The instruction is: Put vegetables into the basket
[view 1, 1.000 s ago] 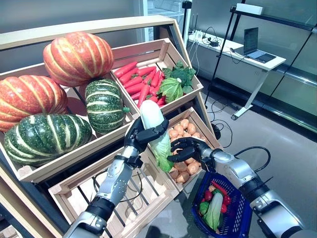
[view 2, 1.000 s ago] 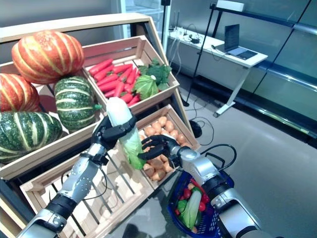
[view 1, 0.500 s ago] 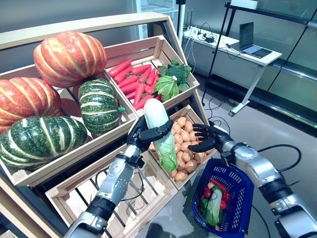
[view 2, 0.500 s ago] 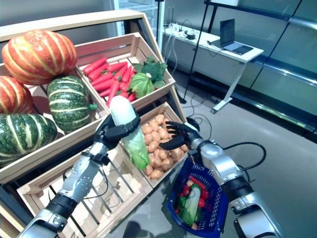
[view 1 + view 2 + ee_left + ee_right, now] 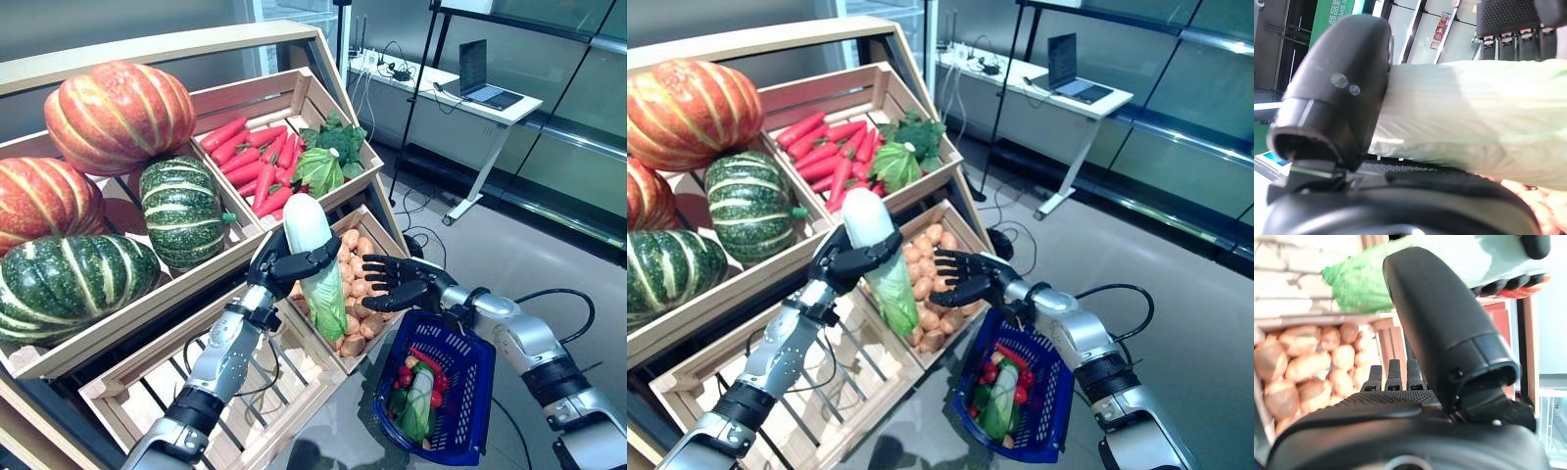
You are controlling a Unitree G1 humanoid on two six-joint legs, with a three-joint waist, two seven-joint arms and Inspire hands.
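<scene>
Your left hand (image 5: 286, 266) is wrapped round the napa cabbage (image 5: 315, 261), its long axis near upright, leafy end down, over the potato crate (image 5: 384, 227). Your right hand (image 5: 396, 284), fingers spread and empty, waits just beside it; the blue basket (image 5: 477, 392), apparently hung on that forearm, lies lower right.

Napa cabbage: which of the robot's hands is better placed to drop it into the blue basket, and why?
Left. The left hand already grips the napa cabbage; the right hand is open, with the blue basket hanging from that arm.
</scene>
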